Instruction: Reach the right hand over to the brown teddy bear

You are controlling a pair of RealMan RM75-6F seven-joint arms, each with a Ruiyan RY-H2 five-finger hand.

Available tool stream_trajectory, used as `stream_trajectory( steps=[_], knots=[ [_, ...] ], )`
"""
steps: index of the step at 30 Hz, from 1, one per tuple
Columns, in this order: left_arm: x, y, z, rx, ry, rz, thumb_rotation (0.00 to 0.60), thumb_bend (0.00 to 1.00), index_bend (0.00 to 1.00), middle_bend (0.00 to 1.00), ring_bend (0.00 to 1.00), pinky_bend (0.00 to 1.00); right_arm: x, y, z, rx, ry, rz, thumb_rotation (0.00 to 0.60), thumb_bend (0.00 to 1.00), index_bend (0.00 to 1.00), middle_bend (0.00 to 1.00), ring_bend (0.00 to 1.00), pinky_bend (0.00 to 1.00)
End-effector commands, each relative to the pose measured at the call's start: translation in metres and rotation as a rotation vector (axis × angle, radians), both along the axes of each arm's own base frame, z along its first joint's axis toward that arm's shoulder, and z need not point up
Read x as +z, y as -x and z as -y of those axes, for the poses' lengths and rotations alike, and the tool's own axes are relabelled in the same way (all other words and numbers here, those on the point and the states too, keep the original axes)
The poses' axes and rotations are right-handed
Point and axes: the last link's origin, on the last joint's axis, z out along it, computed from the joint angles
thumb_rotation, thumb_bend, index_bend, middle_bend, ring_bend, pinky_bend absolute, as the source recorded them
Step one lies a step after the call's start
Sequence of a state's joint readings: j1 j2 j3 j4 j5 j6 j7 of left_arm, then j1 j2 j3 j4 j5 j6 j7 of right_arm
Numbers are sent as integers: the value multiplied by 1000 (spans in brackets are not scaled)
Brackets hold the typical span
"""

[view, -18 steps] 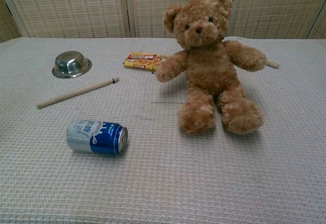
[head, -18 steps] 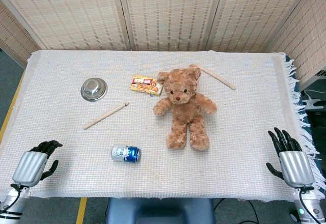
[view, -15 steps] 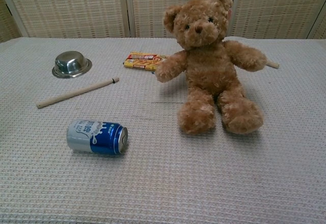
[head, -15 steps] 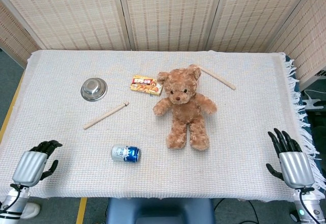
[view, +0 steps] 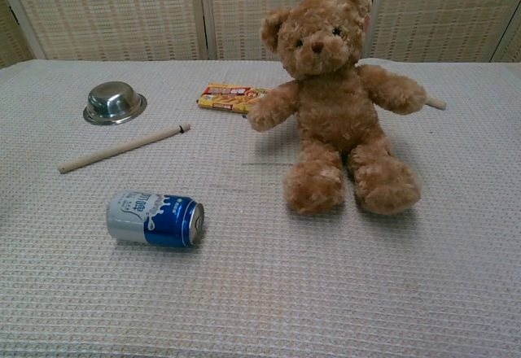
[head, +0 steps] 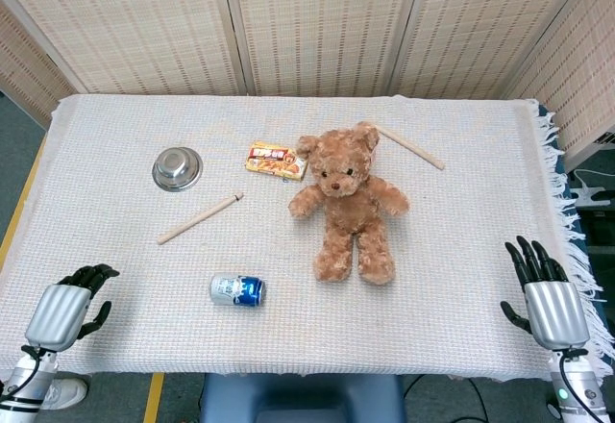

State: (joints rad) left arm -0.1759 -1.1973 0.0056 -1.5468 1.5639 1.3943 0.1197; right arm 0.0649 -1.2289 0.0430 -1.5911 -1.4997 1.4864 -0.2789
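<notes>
- Teddy bear [head: 346, 203], brown, sits near the middle of the cloth-covered table [head: 461, 135], legs pointing toward me, arms spread out to either side.
- My right hand [head: 548, 293] hovers at the near right corner of the table, well apart from the bear, fingers straight and spread, holding nothing.
- Between that hand and the bear I see only bare cloth.
- My left hand [head: 69, 303] is at the near left corner, fingers curled inward with nothing in them.
- Neither hand shows in the chest view.
- A wooden stick [head: 410, 147] lies slanted behind the bear's head, toward the right; in the chest view its tip pokes out from behind the bear's paw, and I cannot tell whether the two touch.
- A snack packet [head: 275, 161], orange and yellow, lies flat just beside the bear's head on the left.
- A second wooden stick [head: 200, 218] lies slanted left of the bear, apart from it.
- A small metal bowl [head: 177, 168] sits further left, upside down as far as the chest view shows.
- A blue and white can [head: 236, 290] lies on its side left of the bear's feet, near my edge of the table.
- Woven screens [head: 317, 24] stand behind the table.
</notes>
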Motion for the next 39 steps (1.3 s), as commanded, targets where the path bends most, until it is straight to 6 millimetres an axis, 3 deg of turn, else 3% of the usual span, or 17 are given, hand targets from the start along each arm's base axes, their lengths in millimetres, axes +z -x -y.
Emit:
stream_trajectory(
  steps=[1, 4, 8, 13, 19, 30, 39],
  knots=[
    [2, -1, 1, -3, -4, 13, 600, 438, 276, 239, 243, 479, -9, 6, 19, 62, 108, -91, 600, 118, 43, 81, 14, 256],
    [4, -1, 3, -9, -11, 11, 600, 438, 276, 240, 243, 479, -18, 9, 33, 135, 157, -130, 600, 118, 132, 164, 71, 326],
    [4, -1, 3, -7, -12, 13, 600, 438, 278, 243, 245, 478, -23, 11, 39, 160, 159, -135, 600, 118, 160, 194, 97, 350],
    [0, -1, 2, -4, 7, 5, 600, 438, 278, 244, 245, 478, -51, 6, 82, 267, 84, -118, 600, 119, 177, 198, 100, 350],
    [2, -1, 3, -2, 4, 10, 600, 438, 278, 244, 246, 478, -72, -1, 106, 322, 25, -107, 600, 118, 220, 202, 100, 282],
    [2, -1, 3, -3, 12, 15, 600, 439, 279, 245, 246, 479, -107, -29, 123, 463, 6, -47, 600, 121, 281, 217, 100, 254],
    [2, -1, 3, -2, 15, 20, 600, 439, 281, 245, 246, 478, -112, -43, 136, 503, 54, -17, 600, 155, 290, 220, 106, 254]
  ],
)
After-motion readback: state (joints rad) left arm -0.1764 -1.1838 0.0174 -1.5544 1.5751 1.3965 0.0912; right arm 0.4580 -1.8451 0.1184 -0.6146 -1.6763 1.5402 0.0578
